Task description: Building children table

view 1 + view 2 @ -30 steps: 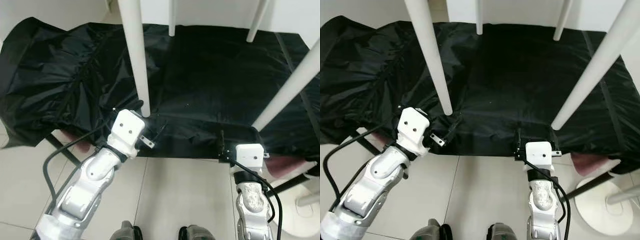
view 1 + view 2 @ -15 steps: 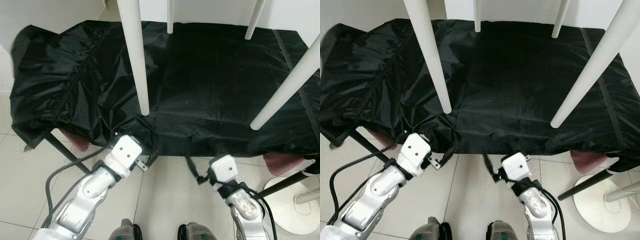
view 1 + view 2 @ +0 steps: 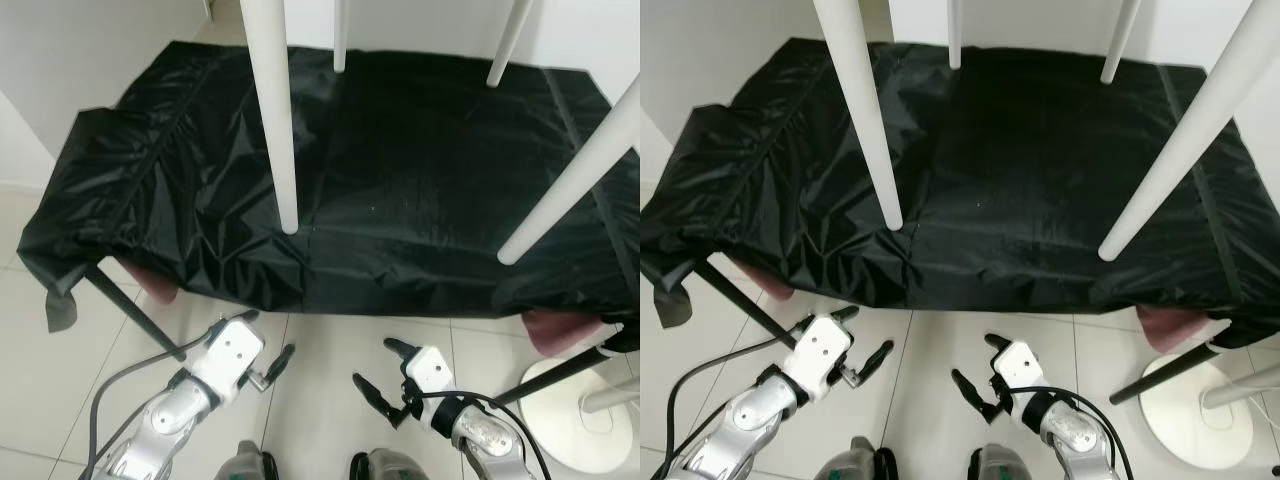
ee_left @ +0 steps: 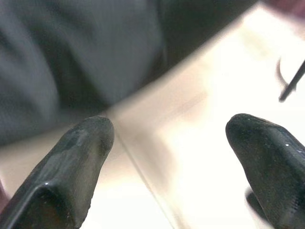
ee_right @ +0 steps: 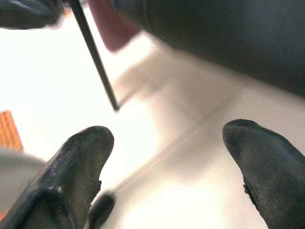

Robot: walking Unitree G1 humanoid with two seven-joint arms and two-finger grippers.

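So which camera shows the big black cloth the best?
The left eye view shows the black cloth best: nearly all of it, draped under the white table legs. The right eye view is almost as good. The left wrist view and right wrist view catch just a blurry dark edge of it.

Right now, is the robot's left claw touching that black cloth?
Apart. In the left eye view the left gripper is open over floor tiles, short of the black cloth edge.
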